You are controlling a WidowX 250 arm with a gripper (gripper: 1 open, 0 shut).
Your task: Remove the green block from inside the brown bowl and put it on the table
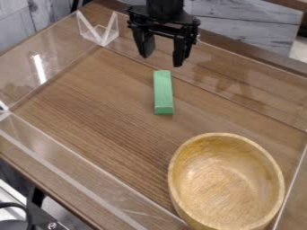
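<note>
The green block (163,92) lies flat on the table (96,117), lengthwise toward the far side, well outside the brown bowl (227,184). That bowl is a large light-tan wooden one at the front right, and nothing shows inside it. My black gripper (163,55) hangs above the table just beyond the block's far end. It is open, its fingers spread apart with nothing between them, and it does not touch the block.
Low clear acrylic walls (36,63) run around the table's edges, with a folded clear piece (96,29) at the far left corner. Bare wood lies left of the block and in front of it.
</note>
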